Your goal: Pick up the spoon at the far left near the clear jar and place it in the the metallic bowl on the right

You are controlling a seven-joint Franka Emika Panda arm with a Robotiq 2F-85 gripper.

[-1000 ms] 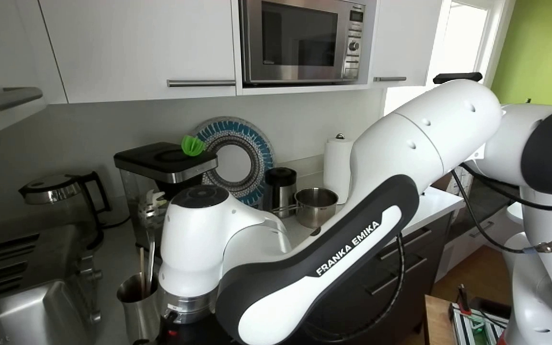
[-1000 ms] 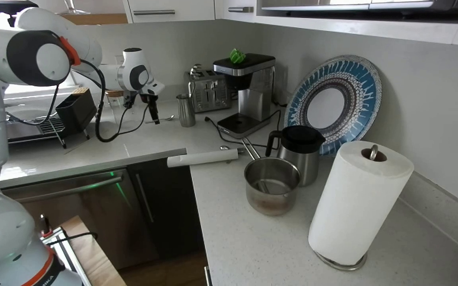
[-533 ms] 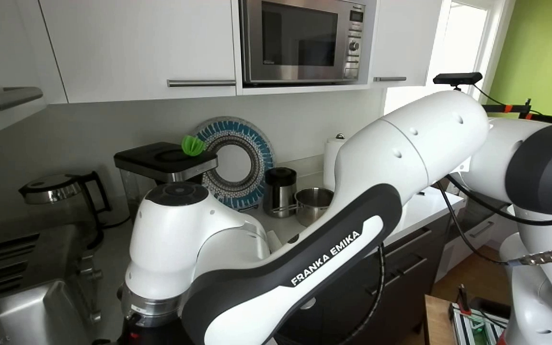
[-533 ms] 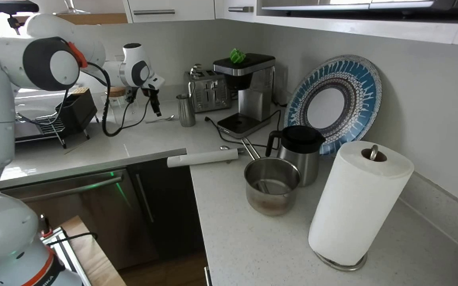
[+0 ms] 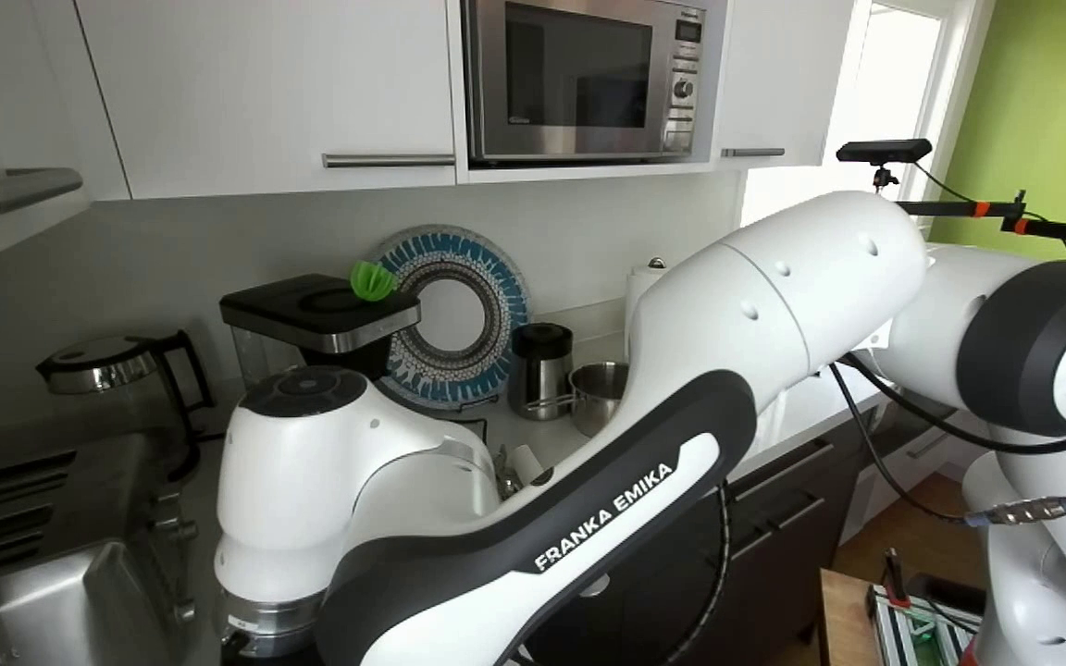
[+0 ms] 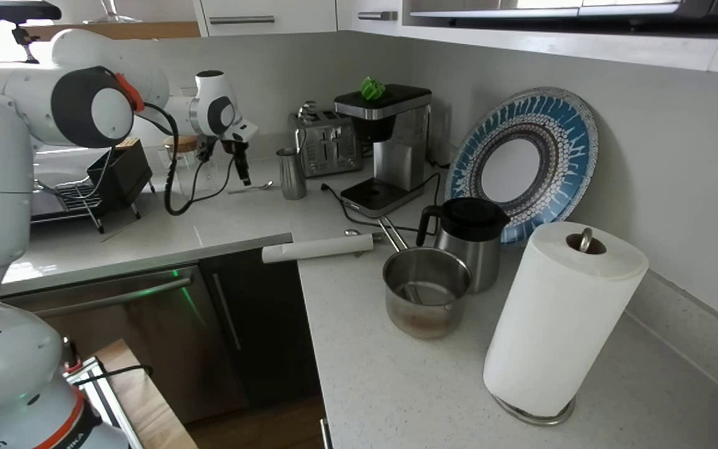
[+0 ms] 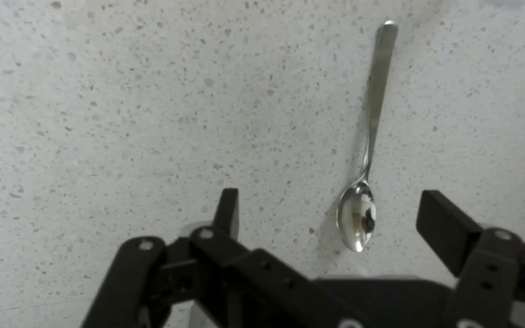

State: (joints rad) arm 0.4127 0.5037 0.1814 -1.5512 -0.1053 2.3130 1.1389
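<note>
End effector (image 7: 328, 205) spread wide, nothing gripped; in the wrist view the spoon (image 7: 373, 127) lies on the table (image 6: 247, 215), its rounded end between the fingers, handle pointing away, nearer the right-hand finger there. Step looks like lining up the grasp. Best: shift toward the handle so the pads close on the neck or stem, not the slick rounded end; recentre so both sides meet it together; then go straight down until the tips nearly touch the table. Closing too high would probably miss something this flat. Gap to the table is hard to judge. Pose: arm (image 5: 625, 499) reaches out over the table, forearm sloping down to the wrist, last link about upright, end effector aimed downward; its tips are out of frame in that exterior view. In an exterior view the clear jar (image 6: 186, 161) is near the end effector and a steel cup (image 6: 292, 178) sits near the spoon's rounded end, so lift well clear before swinging across. Target: metallic bowl (image 6: 424, 321), seemingly the one with the long handle, well apart from the spoon, just beside a dark-lidded carafe (image 6: 482, 259). Can't tell whether something lies inside.
</note>
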